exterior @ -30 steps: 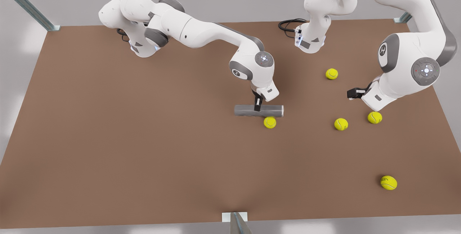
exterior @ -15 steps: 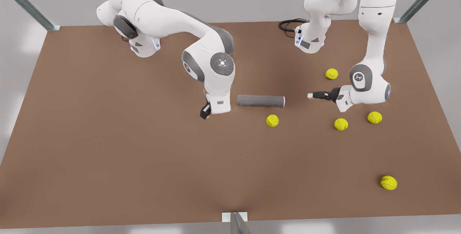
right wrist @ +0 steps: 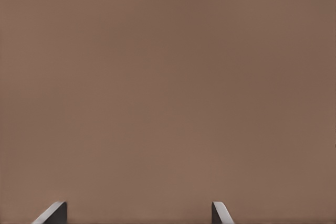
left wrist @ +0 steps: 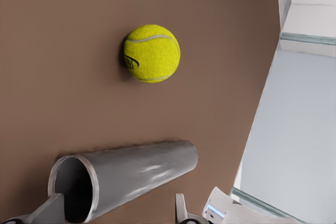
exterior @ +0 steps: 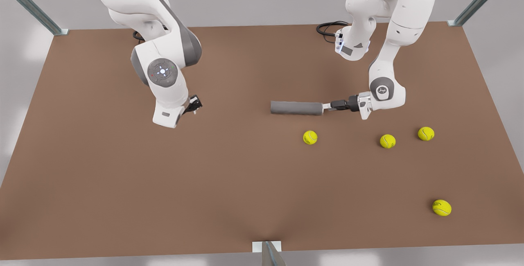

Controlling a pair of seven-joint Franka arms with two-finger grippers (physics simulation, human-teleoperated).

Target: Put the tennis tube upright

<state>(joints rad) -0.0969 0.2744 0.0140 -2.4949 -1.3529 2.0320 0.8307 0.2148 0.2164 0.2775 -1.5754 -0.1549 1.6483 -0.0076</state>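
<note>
The tennis tube (exterior: 296, 107) lies flat on the brown table (exterior: 123, 184), a slim grey cylinder with its lighter rim toward the front view's right. My left gripper (exterior: 328, 106) reaches in level at that rim end. In the left wrist view the tube's open mouth (left wrist: 72, 187) sits right by one finger (left wrist: 48, 211), the other finger (left wrist: 180, 209) stands well apart, and the gripper (left wrist: 115, 214) is open. My right gripper (exterior: 195, 104) hangs at the front view's left, far from the tube, open (right wrist: 137, 213) over bare table.
Several yellow-green tennis balls lie loose: one (exterior: 310, 137) just in front of the tube, also close by in the left wrist view (left wrist: 151, 53), two (exterior: 387, 140) (exterior: 425, 133) at the right, one (exterior: 441, 207) near the front right. A metal post (exterior: 270, 253) stands at the front edge.
The right gripper let go of the tube and swung away to the front view's left. The left gripper swept in from the right to the tube's rim end. The tube shifted slightly backward.
</note>
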